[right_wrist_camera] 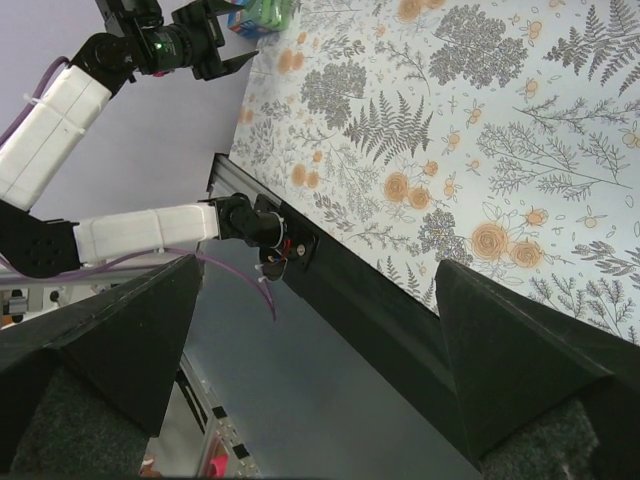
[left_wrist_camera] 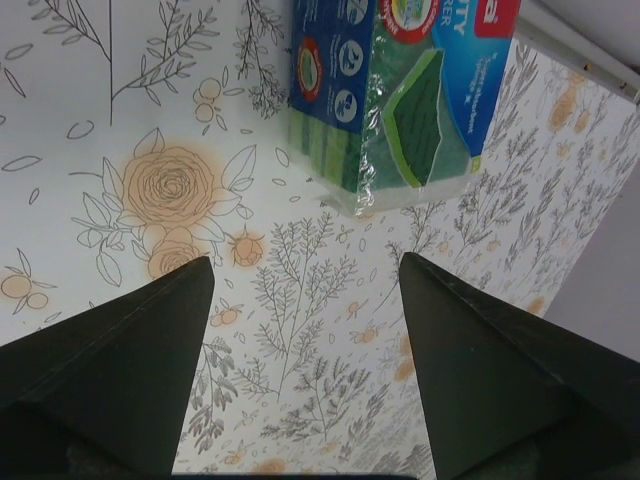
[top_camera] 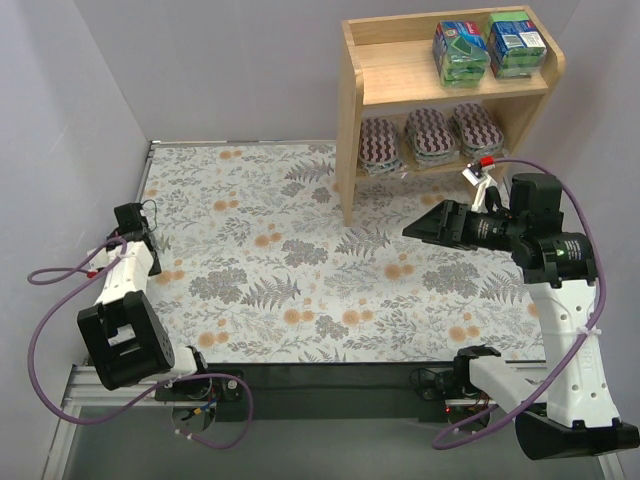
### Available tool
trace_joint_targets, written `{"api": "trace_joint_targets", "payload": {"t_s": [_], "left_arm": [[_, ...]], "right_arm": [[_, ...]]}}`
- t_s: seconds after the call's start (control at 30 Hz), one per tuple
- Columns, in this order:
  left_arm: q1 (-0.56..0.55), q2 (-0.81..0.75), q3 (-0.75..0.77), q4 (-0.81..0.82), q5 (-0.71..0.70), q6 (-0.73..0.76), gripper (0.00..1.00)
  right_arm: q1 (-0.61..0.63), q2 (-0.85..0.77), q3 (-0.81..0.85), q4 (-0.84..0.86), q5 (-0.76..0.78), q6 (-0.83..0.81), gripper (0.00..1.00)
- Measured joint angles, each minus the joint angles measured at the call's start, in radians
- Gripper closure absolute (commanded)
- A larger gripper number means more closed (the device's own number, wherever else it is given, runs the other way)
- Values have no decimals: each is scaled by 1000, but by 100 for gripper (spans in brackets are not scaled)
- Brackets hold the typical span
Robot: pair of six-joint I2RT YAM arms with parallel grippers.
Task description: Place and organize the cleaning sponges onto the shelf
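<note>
Just ahead of the left end effector [left_wrist_camera: 305,258], open and empty, the one pack of green sponges [left_wrist_camera: 400,90] off the shelf [top_camera: 390,62] lies on the bench [left_wrist_camera: 300,330]. A good grasp means advancing until the fingers [left_wrist_camera: 130,370] straddle its shorter sides squarely, then closing; the right end effector [top_camera: 425,227] also hangs open.

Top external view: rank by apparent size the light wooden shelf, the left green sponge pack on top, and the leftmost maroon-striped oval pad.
1. light wooden shelf
2. left green sponge pack and leftmost maroon-striped oval pad: near alike, pad partly hidden, so unranked.
</note>
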Motion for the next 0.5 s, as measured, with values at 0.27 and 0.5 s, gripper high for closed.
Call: {"api": "trace_joint_targets", "payload": {"t_s": [0.27,0.5], "left_arm": [[0,62,39,0,-141,-49,29],[1,151,59,7,-180,-70,30]], "right_arm": [[6,4,-5,-1,9,-11,14],[13,27,-5,-3,13,-14,16]]}}
